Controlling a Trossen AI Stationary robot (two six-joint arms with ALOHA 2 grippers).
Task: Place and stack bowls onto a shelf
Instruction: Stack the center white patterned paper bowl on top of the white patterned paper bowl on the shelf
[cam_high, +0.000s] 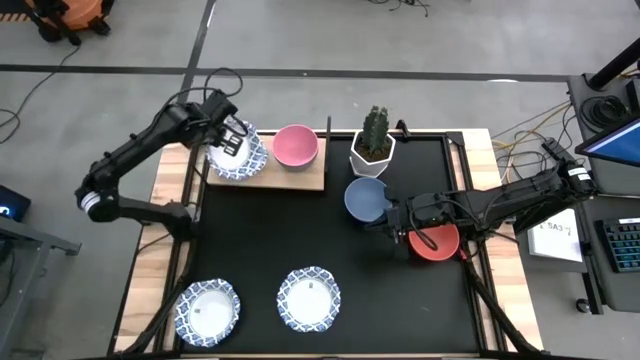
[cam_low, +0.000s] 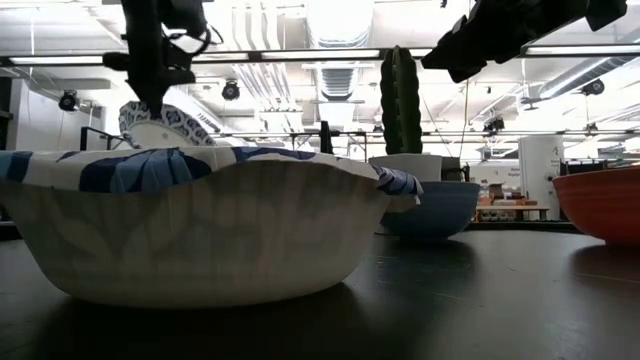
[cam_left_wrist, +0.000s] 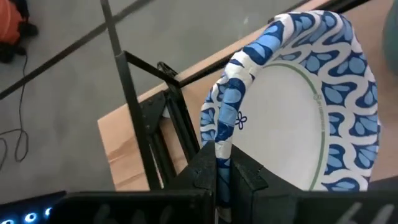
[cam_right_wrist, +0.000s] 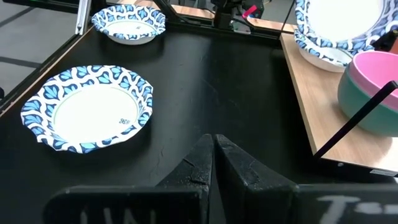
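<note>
My left gripper (cam_high: 232, 140) is over the left end of the wooden shelf (cam_high: 300, 178), shut on a white bowl with a blue-patterned rim (cam_left_wrist: 292, 106). That bowl is tilted above a second patterned bowl (cam_right_wrist: 323, 59) standing on the board. A pink bowl (cam_high: 295, 146) sits nested in a green one (cam_right_wrist: 367, 121) mid-shelf. My right gripper (cam_high: 395, 215) is shut and holds nothing, high over the table between the blue bowl (cam_high: 367, 200) and the red bowl (cam_high: 435, 242). Two more patterned bowls (cam_high: 207, 312) (cam_high: 308, 298) stand on the table near its front edge. My left gripper pinches the patterned bowl's scalloped rim (cam_left_wrist: 225, 134) between its two fingers, one finger inside the bowl and one outside. The fingers come from above, pointing down. The bowl stands tilted on edge below them; whether its lower side rests on the bowl beneath, I cannot tell.
A white hexagonal pot with a cactus (cam_high: 373, 148) stands on the table right of the shelf, just behind the blue bowl. In the low view a patterned bowl (cam_low: 200, 220) fills the foreground. Bare black tabletop (cam_high: 290, 235) lies in front of the shelf.
</note>
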